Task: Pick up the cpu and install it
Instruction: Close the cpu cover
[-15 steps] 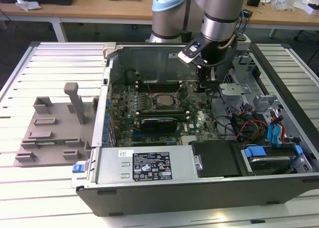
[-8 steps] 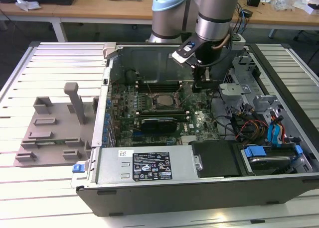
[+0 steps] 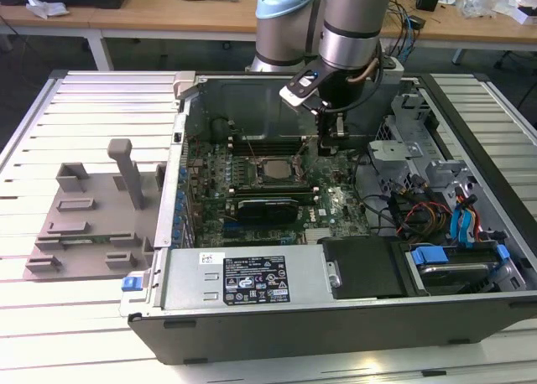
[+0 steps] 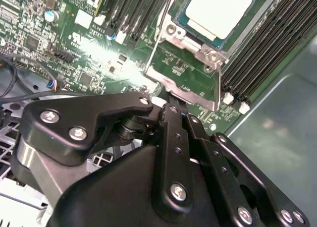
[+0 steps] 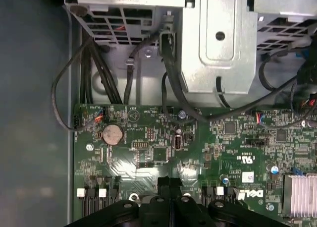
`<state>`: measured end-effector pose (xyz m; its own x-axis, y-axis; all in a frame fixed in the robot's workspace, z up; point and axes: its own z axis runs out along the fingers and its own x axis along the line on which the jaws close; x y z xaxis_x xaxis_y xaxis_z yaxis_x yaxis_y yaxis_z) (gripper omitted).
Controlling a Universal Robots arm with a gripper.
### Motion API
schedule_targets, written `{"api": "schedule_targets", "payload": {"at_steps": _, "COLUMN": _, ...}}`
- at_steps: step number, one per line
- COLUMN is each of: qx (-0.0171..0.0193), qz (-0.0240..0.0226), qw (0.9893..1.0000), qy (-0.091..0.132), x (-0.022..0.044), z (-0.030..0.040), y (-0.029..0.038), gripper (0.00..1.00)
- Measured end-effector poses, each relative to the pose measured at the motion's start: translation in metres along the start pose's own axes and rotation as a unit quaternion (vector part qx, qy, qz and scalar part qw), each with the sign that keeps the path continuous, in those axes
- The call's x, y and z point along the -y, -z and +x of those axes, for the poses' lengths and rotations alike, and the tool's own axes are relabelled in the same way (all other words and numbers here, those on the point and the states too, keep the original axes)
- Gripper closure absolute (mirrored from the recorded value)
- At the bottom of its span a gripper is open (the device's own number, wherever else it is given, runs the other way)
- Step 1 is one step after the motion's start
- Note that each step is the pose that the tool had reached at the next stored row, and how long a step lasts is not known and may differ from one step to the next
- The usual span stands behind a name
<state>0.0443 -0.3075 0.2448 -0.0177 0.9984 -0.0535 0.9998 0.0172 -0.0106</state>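
The cpu (image 3: 273, 171), a small square chip with a pale silver top (image 4: 219, 10), lies flat in its socket on the green motherboard (image 3: 336, 206) inside the open computer case. In the second wrist view a metal socket frame (image 4: 184, 88) with clips stands between the cpu and my fingertips. My gripper (image 3: 324, 147) hangs over the board just to the exterior view's right of the socket. Its black fingers (image 4: 171, 119) are pressed together with nothing between them, and the shut gripper tips (image 5: 170, 181) hover close above the board.
A grey moulded tray (image 3: 92, 216) lies on the slatted table at the exterior view's left. A black heatsink block (image 3: 268, 206) sits in front of the socket. A drive cage (image 5: 218, 43) and loose cables (image 3: 419, 212) crowd the case's right, with the power supply (image 3: 252, 279) in front.
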Motion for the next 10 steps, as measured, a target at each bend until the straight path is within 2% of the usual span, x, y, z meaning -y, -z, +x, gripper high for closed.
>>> {"api": "schedule_targets", "payload": {"at_steps": 7, "qx": 0.0, "qz": 0.0, "qw": 1.0, "qy": 0.0, "x": 0.0114, "z": 0.0002, "y": -0.0003, "gripper": 0.89}}
{"api": "schedule_targets", "payload": {"at_steps": 10, "qx": -0.0001, "qz": 0.0, "qw": 1.0, "qy": 0.0, "x": 0.02, "z": 0.0004, "y": -0.0007, "gripper": 0.89}}
